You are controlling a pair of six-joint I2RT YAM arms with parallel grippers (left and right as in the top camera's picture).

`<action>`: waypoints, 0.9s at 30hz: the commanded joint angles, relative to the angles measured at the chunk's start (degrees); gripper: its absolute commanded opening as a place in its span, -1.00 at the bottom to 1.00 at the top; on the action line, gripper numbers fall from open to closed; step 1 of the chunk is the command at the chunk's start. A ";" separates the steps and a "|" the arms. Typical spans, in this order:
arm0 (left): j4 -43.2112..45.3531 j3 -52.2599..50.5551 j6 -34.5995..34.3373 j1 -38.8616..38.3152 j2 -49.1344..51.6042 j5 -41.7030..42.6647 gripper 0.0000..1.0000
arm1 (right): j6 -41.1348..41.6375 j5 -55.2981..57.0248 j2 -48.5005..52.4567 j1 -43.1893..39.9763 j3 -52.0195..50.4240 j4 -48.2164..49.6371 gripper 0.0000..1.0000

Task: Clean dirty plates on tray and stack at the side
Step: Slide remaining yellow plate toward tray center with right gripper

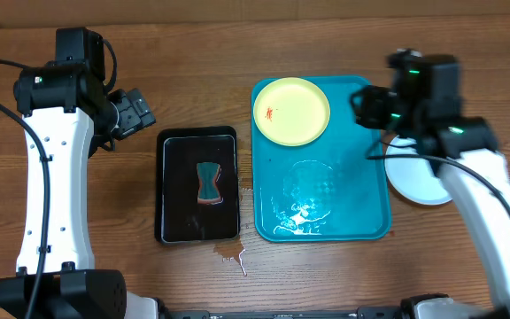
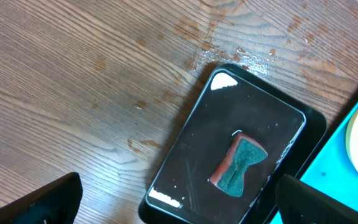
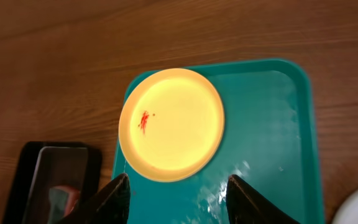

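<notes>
Overhead | plate (image 1: 292,110) with red smear in far-left corner of tray (image 1: 366,199) | right gripper (image 1: 367,106) nearer, plate just to its left | jaws half open, empty | left gripper (image 1: 136,112) wide open, empty, well left of sponge (image 1: 208,182)

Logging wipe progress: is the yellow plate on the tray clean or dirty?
Dirty. The yellow plate carries a small red smear left of centre, seen overhead and from the right wrist.
</notes>
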 commanded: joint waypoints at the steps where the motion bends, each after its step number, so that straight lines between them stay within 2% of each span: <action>1: 0.04 0.85 1.07 0.15 0.20 0.09 0.99 | -1.14 8.09 8.96 3.56 0.39 5.01 0.04; 7: 0.04 0.85 1.07 0.15 0.20 0.09 1.00 | -1.16 11.47 24.02 4.00 0.39 18.64 0.18; 13: 0.02 0.85 1.07 0.15 0.20 0.09 1.00 | -1.16 11.06 32.61 4.02 0.39 26.16 0.16; 18: 0.04 0.85 1.07 0.15 0.20 0.09 0.99 | -0.94 10.73 36.83 4.07 0.39 25.03 -0.36; 20: 0.04 0.85 1.07 0.15 0.20 0.09 1.00 | -0.94 10.73 37.27 4.07 0.42 23.39 -0.84; 21: 0.04 0.85 1.07 0.15 0.20 0.07 1.00 | -0.92 10.69 37.00 4.07 0.42 22.34 -0.92; 27: 0.04 0.85 1.07 0.15 0.20 0.09 1.00 | 0.79 10.67 28.83 3.96 0.52 13.92 -0.92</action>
